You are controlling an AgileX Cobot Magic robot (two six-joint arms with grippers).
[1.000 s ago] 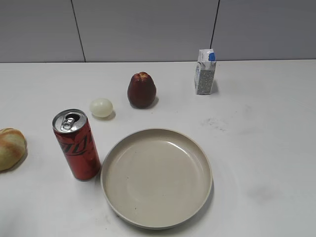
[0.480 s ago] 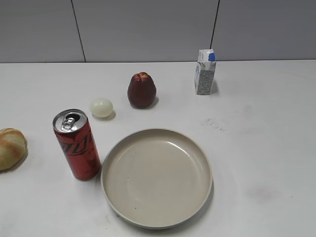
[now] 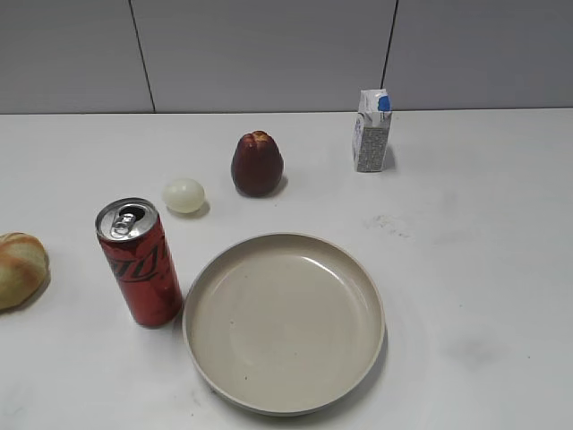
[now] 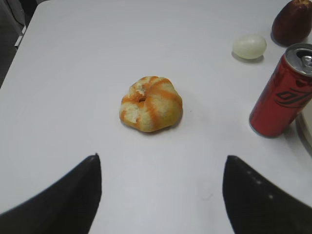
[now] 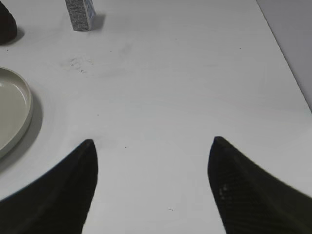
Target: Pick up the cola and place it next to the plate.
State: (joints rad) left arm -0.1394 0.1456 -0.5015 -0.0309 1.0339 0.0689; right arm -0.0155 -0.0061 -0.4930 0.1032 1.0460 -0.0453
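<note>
The cola (image 3: pixel 140 262) stands upright on the white table (image 3: pixel 474 233), just beside the plate's (image 3: pixel 284 321) left rim, so close I cannot tell whether they touch. Behind it sit a pale egg (image 3: pixel 183 194) and a dark red fruit (image 3: pixel 257 164), with a small carton (image 3: pixel 372 131) further right and a bread roll (image 3: pixel 20 268) at the left edge. The left gripper (image 4: pixel 161 163) hangs wide open over bare table, holding nothing, the roll ahead of it. The right gripper (image 5: pixel 152 146) is likewise spread wide and empty, right of the plate
</note>
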